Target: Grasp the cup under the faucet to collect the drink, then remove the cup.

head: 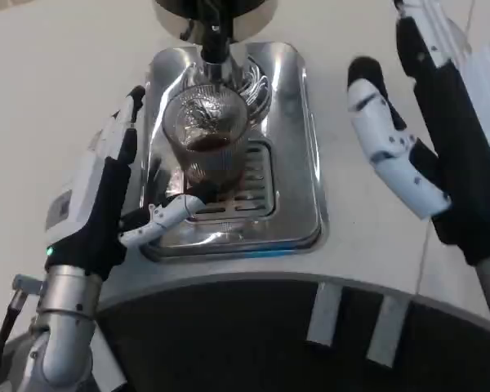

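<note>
Head view. Cup (208,143) stood on the slotted grate of the steel drip tray (298,155), directly beneath the faucet (215,45), so the spout could empty straight into it. Clear ribbed glass, upright, dark drink visible inside, part full by the look of it. Tray sat on the white worktop; the dark space beyond the worktop's curved edge filled the lower frame.

Left hand (114,188) was at the cup's left side, back of the hand outward, fingers raised beside the glass and one white finger (167,216) reaching under and across near its base. Posture looked like a steadying hold during filling, but whether the fingers actually pressed the glass could not be told; contact hidden by glare on the tray.

Right hand (392,143) hung well apart from the cup, off the tray's right edge, fingers loosely apart, holding nothing. Likely waiting.

Judgement: collecting step underway; removal not yet done.
</note>
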`<state>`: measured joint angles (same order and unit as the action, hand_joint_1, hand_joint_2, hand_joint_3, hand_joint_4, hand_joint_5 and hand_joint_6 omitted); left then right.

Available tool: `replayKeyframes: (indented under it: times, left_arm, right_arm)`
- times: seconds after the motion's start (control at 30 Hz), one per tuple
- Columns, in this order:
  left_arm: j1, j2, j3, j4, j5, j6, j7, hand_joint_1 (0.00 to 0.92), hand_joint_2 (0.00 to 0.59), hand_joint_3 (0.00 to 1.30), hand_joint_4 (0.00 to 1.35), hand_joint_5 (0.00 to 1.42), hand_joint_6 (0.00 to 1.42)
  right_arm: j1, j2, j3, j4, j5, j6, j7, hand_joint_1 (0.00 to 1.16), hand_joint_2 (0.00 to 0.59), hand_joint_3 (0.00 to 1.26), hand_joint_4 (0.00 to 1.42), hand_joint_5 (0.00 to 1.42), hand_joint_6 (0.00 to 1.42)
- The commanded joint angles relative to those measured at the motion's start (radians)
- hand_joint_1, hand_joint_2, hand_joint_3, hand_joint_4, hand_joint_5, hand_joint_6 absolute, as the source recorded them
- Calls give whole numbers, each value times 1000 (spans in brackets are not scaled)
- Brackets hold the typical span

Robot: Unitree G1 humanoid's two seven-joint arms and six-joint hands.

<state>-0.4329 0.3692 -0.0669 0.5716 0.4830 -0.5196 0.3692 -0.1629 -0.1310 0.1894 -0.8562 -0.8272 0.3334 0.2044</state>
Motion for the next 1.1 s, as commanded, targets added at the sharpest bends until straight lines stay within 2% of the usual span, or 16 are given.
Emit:
replayKeyframes:
  times: [0.03,0.1,0.23,0.3,0.37,0.47,0.6,0.8,0.9,1.0,1.1]
  left_arm:
    - [-10,-10,-12,32,-2,-15,14,183,46,0,0,14,15]
    - [-17,-15,-15,41,-4,-15,14,182,46,0,0,14,12]
    - [-39,-30,-20,70,-15,-24,10,173,46,0,0,13,10]
    - [-49,-35,-21,85,-19,-33,13,171,47,0,0,13,13]
    - [-60,-38,-22,102,-22,-44,16,170,48,0,0,13,16]
    - [-75,-43,-19,124,-31,-59,20,165,43,0,0,24,33]
    - [-99,-51,-25,154,-21,-68,56,128,26,0,0,56,71]
    - [-127,-70,-30,192,-29,-80,78,122,20,0,0,78,91]
    - [-143,-79,-33,217,-34,-85,77,156,22,0,0,95,106]
    - [-155,-84,-43,241,-34,-94,72,239,32,0,0,109,111]
    - [-163,-82,-59,256,-28,-101,63,356,38,0,0,98,116]
  right_arm:
    - [96,-7,-14,-42,-32,-50,-21,0,586,0,0,0,0]
    - [130,-13,-24,-48,-42,-66,-19,0,586,0,0,0,0]
    - [233,-49,-65,-36,-52,-115,-32,3,586,0,0,0,0]
    - [273,-57,-83,-31,-55,-131,-34,113,586,0,0,0,0]
    - [342,-55,-98,-34,-87,-143,-50,227,586,0,0,0,0]
    - [419,-49,-110,-28,-118,-169,-83,278,586,0,0,0,0]
    - [501,-75,-114,40,-152,-223,-138,296,583,0,0,0,0]
    - [543,-118,-121,150,-169,-301,-201,333,575,0,0,0,0]
    - [550,-130,-114,181,-165,-326,-219,334,571,0,0,0,0]
    - [553,-127,-107,190,-162,-338,-226,307,526,0,0,0,0]
    - [569,-127,-107,184,-155,-348,-225,254,506,0,0,0,0]
